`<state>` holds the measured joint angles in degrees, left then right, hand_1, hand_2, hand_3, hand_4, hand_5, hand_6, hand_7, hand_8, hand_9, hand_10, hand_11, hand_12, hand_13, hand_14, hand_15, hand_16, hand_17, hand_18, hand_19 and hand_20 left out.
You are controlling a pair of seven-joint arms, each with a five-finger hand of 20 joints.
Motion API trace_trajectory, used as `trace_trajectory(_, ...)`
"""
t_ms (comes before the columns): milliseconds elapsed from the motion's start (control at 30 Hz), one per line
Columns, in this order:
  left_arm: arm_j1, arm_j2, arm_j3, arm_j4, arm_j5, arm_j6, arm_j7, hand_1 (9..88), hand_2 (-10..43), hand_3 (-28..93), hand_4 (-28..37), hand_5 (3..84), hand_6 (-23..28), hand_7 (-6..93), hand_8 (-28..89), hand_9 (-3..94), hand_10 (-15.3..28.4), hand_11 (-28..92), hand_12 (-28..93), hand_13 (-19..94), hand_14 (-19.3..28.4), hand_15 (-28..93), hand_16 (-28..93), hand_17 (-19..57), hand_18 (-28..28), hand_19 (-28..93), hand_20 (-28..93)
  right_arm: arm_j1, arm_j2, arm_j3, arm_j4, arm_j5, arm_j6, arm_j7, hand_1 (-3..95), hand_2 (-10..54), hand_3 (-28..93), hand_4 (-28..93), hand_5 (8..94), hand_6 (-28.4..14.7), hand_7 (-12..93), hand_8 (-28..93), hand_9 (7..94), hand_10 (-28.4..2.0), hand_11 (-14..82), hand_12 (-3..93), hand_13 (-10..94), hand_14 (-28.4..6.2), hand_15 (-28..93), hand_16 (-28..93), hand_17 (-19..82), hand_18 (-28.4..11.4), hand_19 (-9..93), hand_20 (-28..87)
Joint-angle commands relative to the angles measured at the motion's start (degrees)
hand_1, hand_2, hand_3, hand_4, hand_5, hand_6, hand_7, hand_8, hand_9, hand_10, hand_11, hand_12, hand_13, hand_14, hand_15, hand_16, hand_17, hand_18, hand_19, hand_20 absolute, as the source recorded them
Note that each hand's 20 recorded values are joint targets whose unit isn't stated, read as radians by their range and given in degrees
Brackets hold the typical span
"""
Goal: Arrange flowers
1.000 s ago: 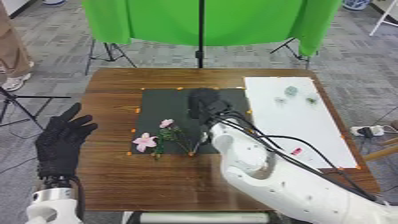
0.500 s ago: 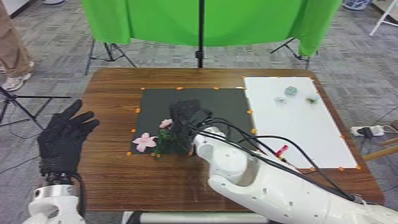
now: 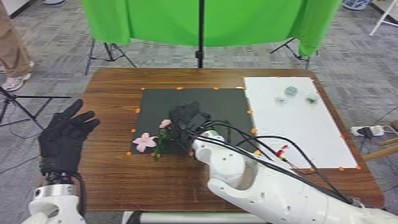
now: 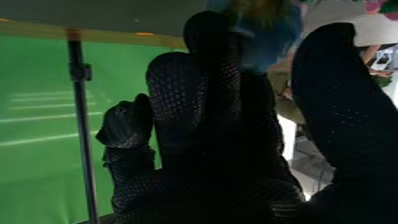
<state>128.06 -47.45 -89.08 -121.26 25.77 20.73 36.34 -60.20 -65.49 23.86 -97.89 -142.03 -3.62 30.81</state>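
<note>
Lying on the black rectangular mat [image 3: 218,97], the pink, petalled flowers with green leaves [image 3: 144,142] are resting just beside the black-gloved right hand [image 3: 185,116]. Its fingers are extending nearly straight, thumb apart, by something blue [image 4: 271,45]; I can't tell whether it's gripping that. The black-gloved left hand [image 3: 62,137] is hanging loosely open.

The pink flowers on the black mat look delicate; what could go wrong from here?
The right robot hand is right beside the small pink blossom, so a sideways brush might bend it or push it into the larger pink flower. Also, the arm's loose cables loop over the white sheet near a small red object and could perhaps drag it along.
</note>
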Motion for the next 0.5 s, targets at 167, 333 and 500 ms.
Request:
trace_trajectory(167, 1.3, -0.86, 0.09, 0.10, 0.63, -0.70, -0.81, 19.4, 9.5, 76, -28.3, 38.9, 10.1, 13.6, -8, 37.2, 21.4, 38, 16, 28, 26.8, 69, -10, -5.7, 22.8, 50, 43, -1.2, -1.1, 1.6, -2.8, -1.3, 0.2, -1.5, 38.1, -9.5, 72, -28, 62.9, -0.4, 13, -11, 74.5, -11.9, 41.4, 18.4, 66, -8.8, 78, 15, 28, -22.5, 93, 52)
trace_trajectory(333, 2.0, 0.90, 0.22, -0.05, -1.07, 0.13, 1.00, 19.5, 9.5, 75, -28.3, 38.9, 10.0, 13.7, -8, 37.2, 21.4, 38, 16, 28, 26.8, 69, -10, -5.7, 22.9, 50, 43, -0.3, 1.3, 4.9, -4.8, 2.1, 4.6, 0.7, 36.5, -9.5, 72, -28, 62.9, -0.4, 13, -11, 73.9, -12.2, 41.4, 18.1, 65, -9.1, 78, 15, 28, -22.6, 93, 52)
trace_trajectory(500, 1.8, 1.52, 0.32, 0.00, -1.69, 0.12, 1.23, 19.6, 9.5, 75, -28.3, 38.8, 10.1, 13.7, -8, 37.3, 21.5, 38, 16, 27, 26.7, 69, -10, -5.7, 22.8, 51, 43, 3.5, 8.4, 8.5, -5.2, 8.9, 6.9, 6.6, 34.7, -9.5, 72, -28, 61.6, -0.6, 12, -11, 71.1, -13.3, 34.7, 15.9, 62, -10.5, 75, 14, 26, -23.8, 92, 51)
